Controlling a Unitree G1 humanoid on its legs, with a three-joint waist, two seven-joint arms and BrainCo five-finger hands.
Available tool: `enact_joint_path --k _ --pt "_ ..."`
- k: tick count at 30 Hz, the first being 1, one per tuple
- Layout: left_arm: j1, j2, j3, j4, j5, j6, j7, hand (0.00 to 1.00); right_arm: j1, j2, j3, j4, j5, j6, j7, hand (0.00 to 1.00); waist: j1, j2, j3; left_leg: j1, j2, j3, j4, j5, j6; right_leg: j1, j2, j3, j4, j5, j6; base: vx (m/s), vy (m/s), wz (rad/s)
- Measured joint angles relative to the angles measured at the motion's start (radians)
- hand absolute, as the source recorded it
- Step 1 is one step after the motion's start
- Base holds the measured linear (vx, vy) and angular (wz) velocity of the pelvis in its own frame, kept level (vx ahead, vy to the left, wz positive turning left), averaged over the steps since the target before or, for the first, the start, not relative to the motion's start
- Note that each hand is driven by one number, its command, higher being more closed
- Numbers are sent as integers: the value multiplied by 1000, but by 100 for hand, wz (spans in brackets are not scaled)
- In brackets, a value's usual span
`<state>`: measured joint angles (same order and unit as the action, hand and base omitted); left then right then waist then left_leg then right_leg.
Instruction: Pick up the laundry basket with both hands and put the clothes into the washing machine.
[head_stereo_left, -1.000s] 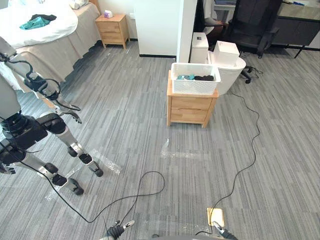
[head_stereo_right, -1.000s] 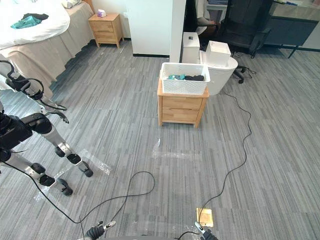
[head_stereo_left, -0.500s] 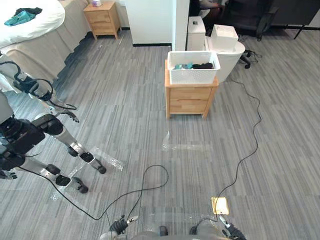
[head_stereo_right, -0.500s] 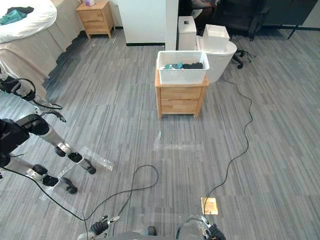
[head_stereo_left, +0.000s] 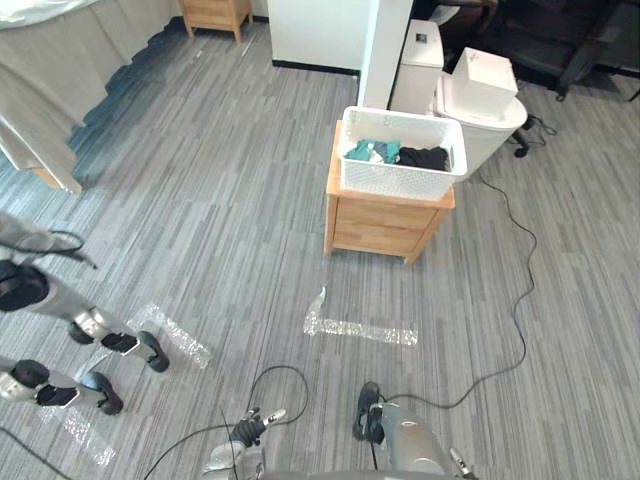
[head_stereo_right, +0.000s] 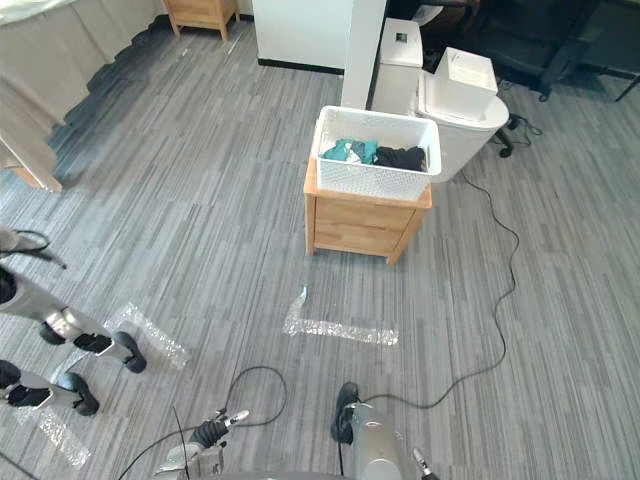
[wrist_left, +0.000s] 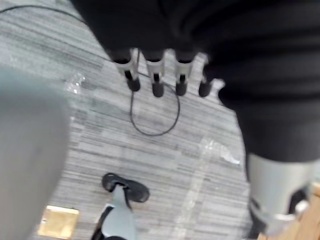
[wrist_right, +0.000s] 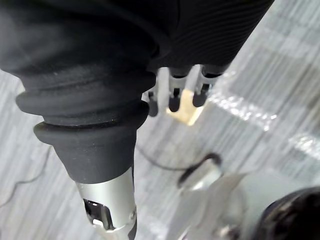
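Note:
The white laundry basket (head_stereo_left: 402, 152) holds teal and black clothes (head_stereo_left: 398, 154) and stands on a low wooden nightstand (head_stereo_left: 385, 218) ahead of me. Behind it is a white tub-shaped machine (head_stereo_left: 492, 128) with a white box (head_stereo_left: 484, 82) on its lid. Both hands hang low and far from the basket, holding nothing. My left hand (head_stereo_left: 245, 432) shows at the bottom of the eye views, its fingers (wrist_left: 155, 70) straight over the floor. My right hand (head_stereo_right: 420, 462) peeks in at the bottom edge, its fingers (wrist_right: 174, 95) also straight.
Another robot's legs (head_stereo_left: 95, 335) lie on the grey floor at the left. A bed's skirt (head_stereo_left: 60, 60) fills the upper left, with a second nightstand (head_stereo_left: 215, 12) beyond. A white pillar (head_stereo_left: 385, 40) and a dark office chair (head_stereo_left: 560, 40) stand behind the basket. Tape strips (head_stereo_left: 360, 330) mark the floor.
The camera has moved forward and tipped down: the basket and nightstand look larger and nearer, and the bed has slid off the top left. Both hands still hang low.

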<state>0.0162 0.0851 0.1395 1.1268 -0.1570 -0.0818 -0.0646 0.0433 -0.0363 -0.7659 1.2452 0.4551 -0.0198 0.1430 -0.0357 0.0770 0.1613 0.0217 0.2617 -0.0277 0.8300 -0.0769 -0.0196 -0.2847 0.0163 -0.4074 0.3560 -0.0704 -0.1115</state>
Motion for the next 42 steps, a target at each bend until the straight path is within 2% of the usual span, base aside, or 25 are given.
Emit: enact_joint_path --k 1,2,5,8,9,10,11,12,13,14,15,16,18,20,21,22,24,25,27,28,29,30,34,38,42 --pt "17 0 14 -2 -1 3 0 0 -3 -4 20 -8 9 -1 0 0 11 12 7 -61 23 -16 177 43 -2 67 38 13 -24 -19 -20 748 -316 -62" --pt "23 2 19 -20 -6 7 0 0 -18 -18 66 -8 22 -3 -4 0 30 12 15 -144 26 -36 370 28 11 155 75 44 -64 -29 -32 553 -232 -62" --pt "22 16 16 -78 -28 -2 -3 0 -78 -40 194 -10 29 -9 -10 0 66 -28 35 -353 -36 -20 469 -56 20 327 85 118 -179 -31 -35 659 -236 -57" --pt "28 27 13 -96 -48 -11 2 0 -142 -63 260 -25 30 -30 -14 0 107 -47 44 -469 -102 43 171 -106 5 443 52 195 -253 -87 5 477 -27 -79" --pt "37 22 6 -94 -48 -11 4 0 -156 -73 314 -51 29 -35 -16 0 108 -41 45 -482 -118 85 -101 -92 -11 471 45 215 -260 -126 18 520 105 -47" --pt "51 9 3 -94 -47 -11 4 0 -151 -84 361 -77 27 -42 -18 0 106 -17 31 -453 -142 118 -404 -44 -74 502 46 227 -264 -163 30 632 145 -42" --pt "63 3 -2 -94 -45 -11 5 0 -142 -93 388 -91 27 -43 -18 0 111 -4 21 -443 -147 125 -511 -27 -88 514 52 245 -264 -183 36 585 220 -73" --pt "88 4 -3 -88 -45 -11 5 0 -133 -85 440 -106 24 -44 -16 0 138 -20 7 -439 -169 107 -487 69 0 529 32 287 -227 -237 47 646 217 -91" --pt "112 8 8 -70 -46 -10 6 0 -132 -62 488 -109 9 -42 -9 0 138 -56 -19 -422 -202 107 -468 99 57 521 -1 329 -150 -263 66 673 215 -80" --pt "121 17 14 -63 -47 -10 8 0 -131 -50 508 -111 2 -42 -8 0 136 -77 -24 -408 -212 110 -466 99 69 502 -21 338 -87 -266 70 696 187 -32" --pt "120 41 8 -56 -47 -9 11 0 -124 -32 522 -109 -11 -42 -7 0 129 -117 -37 -366 -233 143 -477 77 70 436 -59 361 88 -249 108 676 199 -3" --pt "110 42 7 -56 -47 -10 17 0 -118 -31 527 -94 -20 -43 -2 0 127 -128 -35 -314 -250 145 -480 41 77 379 -74 396 279 -173 238 656 193 7" --pt "89 42 6 -57 -47 -10 24 0 -105 -32 526 -78 -33 -42 2 0 114 -124 -31 -220 -266 123 -483 6 99 308 -81 423 545 -56 379 563 133 37" --pt "81 36 3 -59 -49 -12 24 0 -77 -32 520 -76 -39 -41 17 0 107 -113 -29 -104 -267 111 -528 4 102 257 -125 355 689 -75 334 489 76 29" --pt "79 34 -5 -60 -52 -13 23 0 -62 -32 481 -59 -44 -42 20 0 105 -86 -19 -15 -259 103 -604 4 102 244 -179 268 681 -114 258 417 24 17" --pt "65 19 -11 -58 -58 -12 23 0 -49 -34 421 -46 -45 -39 20 0 104 -87 -17 57 -256 82 -661 1 97 236 -237 192 621 -146 211 315 -14 25" --pt "43 14 1 -58 -68 -13 23 0 -26 -32 350 -39 -46 -37 14 0 105 -81 -15 94 -242 63 -694 -22 67 206 -272 161 492 -157 197 278 -100 36" --pt "33 14 12 -55 -68 -12 24 0 -15 -29 299 -29 -45 -35 13 0 100 -88 -14 100 -231 47 -692 -28 57 200 -278 174 333 -151 202 243 -184 45" --pt "30 15 19 -54 -68 -12 23 0 -2 -30 238 -6 -43 -32 11 0 97 -96 -16 99 -214 15 -686 -50 23 207 -267 211 83 -59 202 204 -261 46" --pt "28 20 19 -50 -67 -13 23 0 21 -19 206 4 -42 -23 10 0 94 -125 -26 93 -217 -5 -682 -68 -6 213 -271 244 -21 100 226 213 -466 51" --pt "33 21 24 -26 -67 -12 24 0 43 -13 170 14 -42 -17 9 0 92 -130 -44 90 -197 -31 -681 -81 -30 250 -254 237 -59 47 270 175 -427 42" --pt "38 18 24 -20 -67 -12 22 0 47 -12 152 22 -42 -16 10 0 92 -123 -49 86 -185 -41 -684 -80 -44 267 -244 219 -92 32 269 166 -422 29" --pt "44 -12 19 12 -67 -11 19 0 64 -18 129 26 -42 -13 10 0 61 -73 -73 63 -97 -106 -741 -51 -114 328 -138 114 -253 34 216 133 -291 38" --pt "52 -2 21 12 -66 -13 12 0 50 -23 144 -7 -20 -17 9 0 57 -73 -89 61 -54 -108 -766 -43 -131 348 -91 99 -314 51 196 64 -151 6" --pt "195 3 45 -226 -121 -14 0 0 137 0 272 -438 79 -26 -4 0 52 -96 -136 -1 -57 -67 -783 -40 -135 277 -88 133 -349 77 195 19 -17 -28"
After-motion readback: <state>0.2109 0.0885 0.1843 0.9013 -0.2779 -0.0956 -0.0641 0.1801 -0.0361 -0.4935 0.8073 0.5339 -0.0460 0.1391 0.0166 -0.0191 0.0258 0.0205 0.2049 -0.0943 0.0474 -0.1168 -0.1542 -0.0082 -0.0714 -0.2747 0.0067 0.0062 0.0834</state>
